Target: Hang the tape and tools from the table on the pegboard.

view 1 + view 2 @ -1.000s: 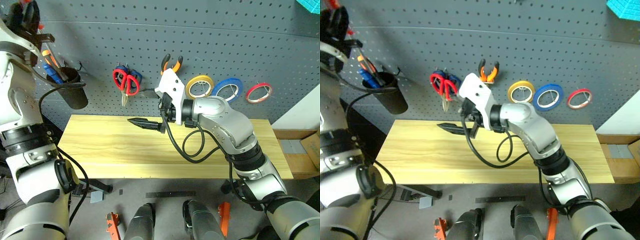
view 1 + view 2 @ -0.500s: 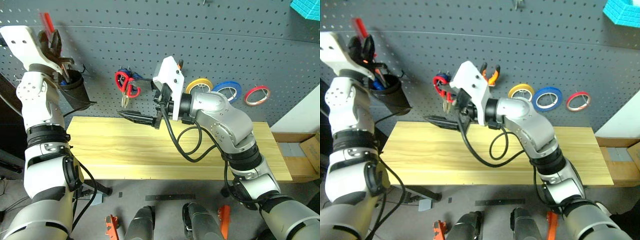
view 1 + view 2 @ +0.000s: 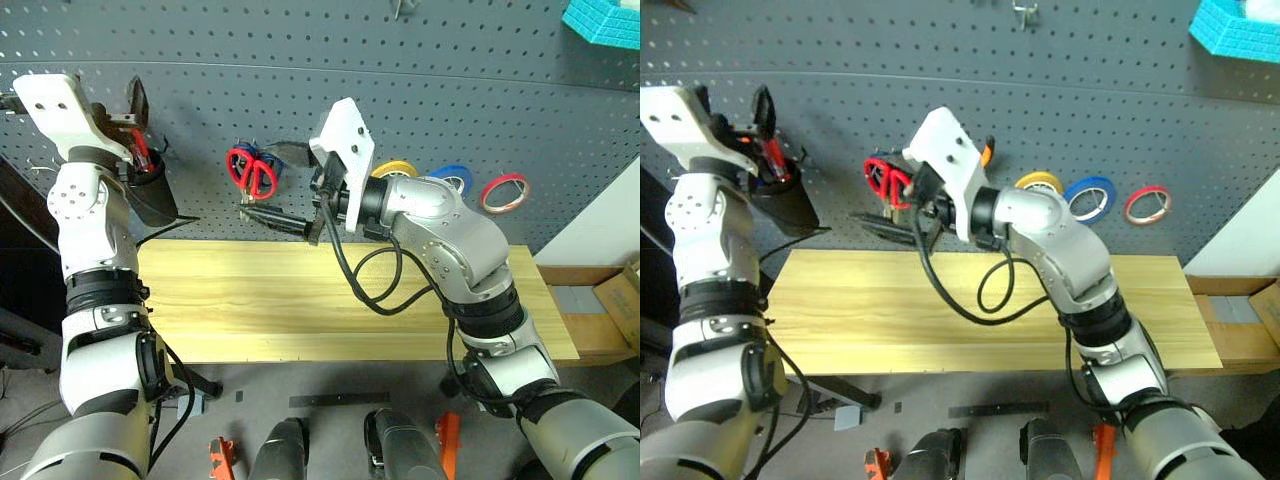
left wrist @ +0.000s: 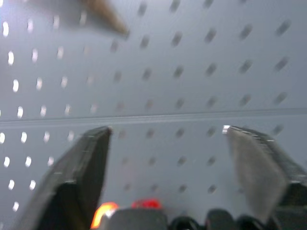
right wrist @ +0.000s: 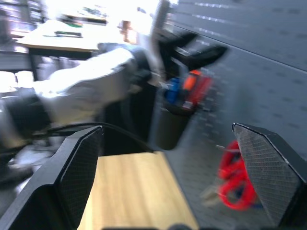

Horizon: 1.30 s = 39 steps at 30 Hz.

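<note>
With its fingers apart over the black cup (image 3: pixel 150 190) holding a red screwdriver (image 3: pixel 139 146), the left tool (image 3: pixel 128 112) should back straight off without snagging the handle.

From my head cameras the light is even and soft, with faint shadows on the pegboard (image 3: pixel 450 90). My right wrist view is smeared, with blown-out glare from about eleven to twelve o'clock. My left wrist view is soft and out of focus throughout.
</note>
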### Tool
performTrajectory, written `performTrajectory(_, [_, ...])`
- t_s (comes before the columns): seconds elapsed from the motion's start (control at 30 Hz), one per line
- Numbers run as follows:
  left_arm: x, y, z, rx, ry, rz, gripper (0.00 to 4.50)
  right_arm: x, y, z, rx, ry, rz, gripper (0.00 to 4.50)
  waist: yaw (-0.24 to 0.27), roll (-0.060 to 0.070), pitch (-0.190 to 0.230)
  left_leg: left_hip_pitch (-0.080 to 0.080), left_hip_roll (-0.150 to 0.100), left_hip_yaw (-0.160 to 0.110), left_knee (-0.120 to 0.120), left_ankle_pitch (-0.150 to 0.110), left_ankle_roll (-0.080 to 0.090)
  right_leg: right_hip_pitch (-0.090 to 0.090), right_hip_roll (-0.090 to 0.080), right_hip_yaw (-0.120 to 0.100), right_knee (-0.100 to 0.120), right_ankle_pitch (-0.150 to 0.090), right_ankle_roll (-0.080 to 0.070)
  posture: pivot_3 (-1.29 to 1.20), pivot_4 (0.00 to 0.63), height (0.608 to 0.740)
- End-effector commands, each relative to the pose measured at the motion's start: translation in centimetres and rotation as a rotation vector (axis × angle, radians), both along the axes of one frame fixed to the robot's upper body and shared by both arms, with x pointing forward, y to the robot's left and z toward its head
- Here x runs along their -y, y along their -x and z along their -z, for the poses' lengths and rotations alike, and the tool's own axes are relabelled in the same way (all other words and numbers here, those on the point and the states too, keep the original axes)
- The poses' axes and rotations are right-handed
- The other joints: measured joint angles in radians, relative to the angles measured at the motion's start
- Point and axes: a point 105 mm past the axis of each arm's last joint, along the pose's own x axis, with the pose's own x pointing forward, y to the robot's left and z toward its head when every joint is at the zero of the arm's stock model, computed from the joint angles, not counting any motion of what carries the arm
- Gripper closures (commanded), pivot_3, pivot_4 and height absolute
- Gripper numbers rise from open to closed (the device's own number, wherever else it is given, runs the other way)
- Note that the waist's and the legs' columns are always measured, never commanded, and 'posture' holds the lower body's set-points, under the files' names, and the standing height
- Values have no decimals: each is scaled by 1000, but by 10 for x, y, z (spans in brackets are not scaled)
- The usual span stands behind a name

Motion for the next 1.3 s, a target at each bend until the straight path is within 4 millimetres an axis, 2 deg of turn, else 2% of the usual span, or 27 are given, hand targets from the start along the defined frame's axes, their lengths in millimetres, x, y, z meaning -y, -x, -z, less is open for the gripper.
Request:
performTrajectory(0.03, [4, 16, -24, 100, -14, -7, 55, 5, 0, -17, 48, -49, 30, 0, -1, 0, -2, 1, 0, 0, 0, 0, 0, 0, 0, 0, 1, 0, 0, -34, 86, 740])
performTrajectory(0.17, [14, 25, -34, 130, -22, 5, 55, 7, 3, -16, 61, -43, 27, 0, -4, 0, -6, 2, 0, 0, 1, 0, 1, 0, 0, 0, 4, 0, 0, -43, 74, 740])
performTrajectory(0.27, [38, 34, -42, 137, -60, 88, 55, 16, 8, -14, 66, -51, 17, 0, -3, 0, -12, 1, 0, 0, 2, 0, 1, 0, 0, 0, 4, 0, 0, -34, 63, 740])
performTrajectory(0.37, [64, 35, -25, 43, -62, 199, 55, 30, 13, -6, 33, -59, 23, 0, -3, 0, -29, 1, 0, 0, 2, 0, 1, 1, 0, 0, 3, 0, 0, -24, 48, 740])
performTrajectory(0.47, [80, 35, 1, -73, -63, 237, 55, 45, 13, 14, -22, -38, 68, 0, -4, 5, -52, 2, -1, 0, 1, -1, 1, 2, 0, 1, 1, 0, 0, -10, 38, 740])
performTrajectory(0.53, [91, 37, 31, -175, -34, 256, 55, 58, 13, 43, -78, 7, 130, 0, -2, 8, -62, 6, -1, 1, 1, -1, 2, 6, 1, 1, 2, 0, 0, -9, 31, 740])
performTrajectory(0.67, [106, 47, 78, -289, 10, 284, 55, 81, 8, 96, -181, 60, 276, 0, 0, 17, -70, 32, 1, 2, -5, -2, 3, 37, 8, 0, -13, -5, 4, -3, 21, 740])
performTrajectory(0.8, [107, 53, 139, -413, 60, 283, 55, 111, -10, 151, -236, 92, 511, 0, 0, 23, -80, 41, 4, 4, -4, -2, 3, 45, 8, 1, -12, -9, -2, -3, 15, 740])
performTrajectory(0.83, [102, 55, 161, -473, 81, 266, 55, 121, -16, 167, -242, 91, 592, 0, 1, 23, -81, 47, 4, 5, -5, -2, 3, 51, 8, 1, -13, -9, -3, -3, 13, 740])
performTrajectory(0.93, [94, 62, 207, -582, 37, 225, 55, 144, -25, 196, -219, 47, 754, 0, 1, 26, -91, 52, 4, 6, -6, -3, 3, 56, 8, 1, -14, -10, -3, -4, 10, 740])
performTrajectory(1.1, [72, 72, 257, -687, 85, 127, 55, 189, -31, 246, -277, 46, 939, 0, 3, 26, -96, 52, 5, 6, -5, -3, 3, 56, 8, 2, -14, -9, -3, -31, 0, 740])
performTrajectory(1.2, [67, 76, 268, -701, 79, 102, 55, 205, -32, 261, -349, -5, 1012, 0, 5, 26, -100, 52, 6, 6, -5, -3, 4, 56, 7, 2, -14, -10, -3, -41, 0, 740])
performTrajectory(1.3, [62, 76, 271, -698, 44, 88, 55, 219, -29, 274, -380, -3, 1055, 0, 4, 27, -100, 52, 7, 6, -5, -3, 4, 56, 8, 2, -14, -10, -3, -38, 0, 740])
